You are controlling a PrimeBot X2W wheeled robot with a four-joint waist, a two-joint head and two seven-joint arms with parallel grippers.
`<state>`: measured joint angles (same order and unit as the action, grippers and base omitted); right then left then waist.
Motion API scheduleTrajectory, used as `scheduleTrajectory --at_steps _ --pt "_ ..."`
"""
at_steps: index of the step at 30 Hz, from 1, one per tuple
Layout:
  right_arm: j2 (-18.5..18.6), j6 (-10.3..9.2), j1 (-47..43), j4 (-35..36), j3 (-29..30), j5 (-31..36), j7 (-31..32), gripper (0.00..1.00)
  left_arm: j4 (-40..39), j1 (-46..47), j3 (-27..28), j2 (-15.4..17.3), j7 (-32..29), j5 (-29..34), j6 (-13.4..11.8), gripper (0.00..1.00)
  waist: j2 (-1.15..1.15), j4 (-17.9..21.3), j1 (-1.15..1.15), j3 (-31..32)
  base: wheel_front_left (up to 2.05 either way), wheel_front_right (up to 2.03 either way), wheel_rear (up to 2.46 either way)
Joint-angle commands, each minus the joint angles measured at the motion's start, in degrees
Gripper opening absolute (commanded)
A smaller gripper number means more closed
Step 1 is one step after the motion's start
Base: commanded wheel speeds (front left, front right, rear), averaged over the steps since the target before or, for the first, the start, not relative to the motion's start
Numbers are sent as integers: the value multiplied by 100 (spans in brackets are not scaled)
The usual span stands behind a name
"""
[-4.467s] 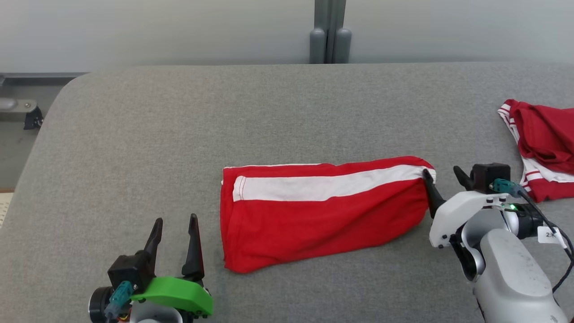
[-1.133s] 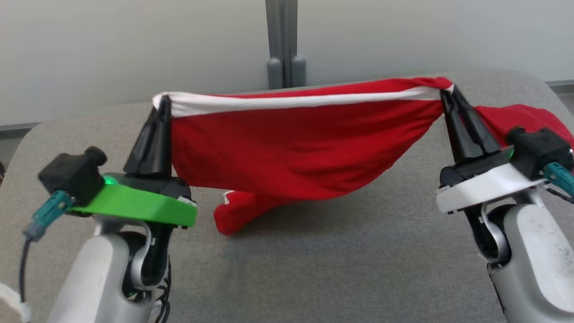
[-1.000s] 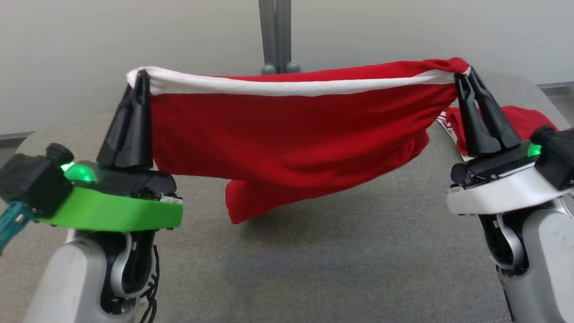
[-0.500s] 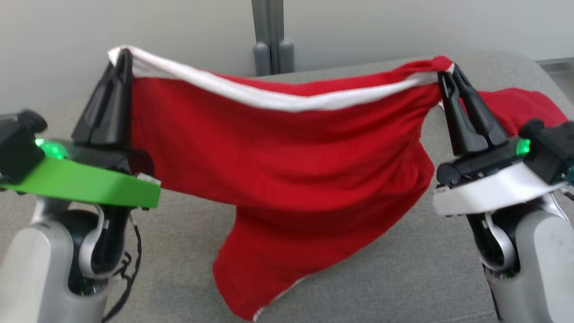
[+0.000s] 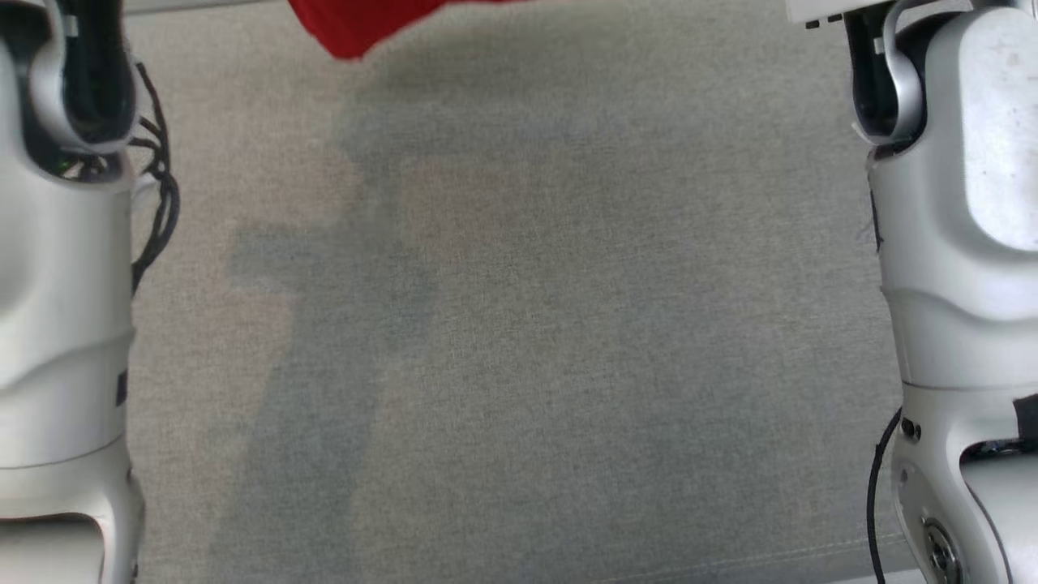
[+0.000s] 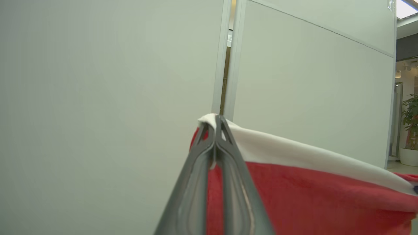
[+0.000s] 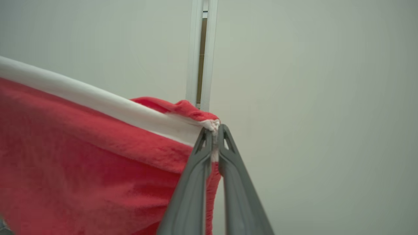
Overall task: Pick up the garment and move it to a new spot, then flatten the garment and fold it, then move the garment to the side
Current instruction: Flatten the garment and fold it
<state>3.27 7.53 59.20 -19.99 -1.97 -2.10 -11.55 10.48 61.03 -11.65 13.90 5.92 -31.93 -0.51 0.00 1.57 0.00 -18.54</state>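
Operator: Where is the garment [image 6: 310, 202] relative to the table [image 5: 519, 341]?

Observer: Above it, hung between the two arms. From the head camera only a red tip shows, at the top of the view. A soft shadow lies on the grey cloth below the tip.

Operator: Half a second ago that view had the whole piece.

Observer: The head camera has tipped down since then. Before, it showed both grippers and the spread red cloth, with one low corner sagging close to the table. Now two pale forearms [image 5: 57, 284] flank the table's grey top.

Operator: And the grips?

Observer: The left gripper [image 6: 215, 119] is clamped tight on one end of the white band [image 6: 310, 156]. The right gripper [image 7: 214, 127] is pinched on the other end, where the fabric bunches into a small knot. Both sets of fingers point up, away from the table, toward the pale wall [image 6: 98, 81] behind it. The red cloth hangs down from the band.
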Motion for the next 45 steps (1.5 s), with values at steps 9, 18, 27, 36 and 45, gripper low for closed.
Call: scheduleTrajectory --at_steps 9,18,27,36,45 --pt "-17 -10 -542 -1035 71 105 -375 0 1106 -939 -292 -404 802 -64 459 0 0 -372 0 -1199 0 0 0" --pt "-28 -10 -1660 -205 -14 -206 -369 0 409 -2095 -270 -404 929 364 660 0 0 -310 0 -1005 0 0 0" --pt "-27 -10 -2977 840 -102 -523 -366 0 -1069 -3744 166 -554 920 697 740 0 0 -242 0 -211 0 0 0" --pt "-27 -10 -4692 1719 -56 -954 -366 0 -2318 -5638 121 -738 921 946 670 0 0 -161 0 999 0 0 0" --pt "-29 -10 -6164 2342 188 -896 -366 0 -3229 -6959 -216 -687 610 980 452 0 0 -22 0 1388 0 0 0"
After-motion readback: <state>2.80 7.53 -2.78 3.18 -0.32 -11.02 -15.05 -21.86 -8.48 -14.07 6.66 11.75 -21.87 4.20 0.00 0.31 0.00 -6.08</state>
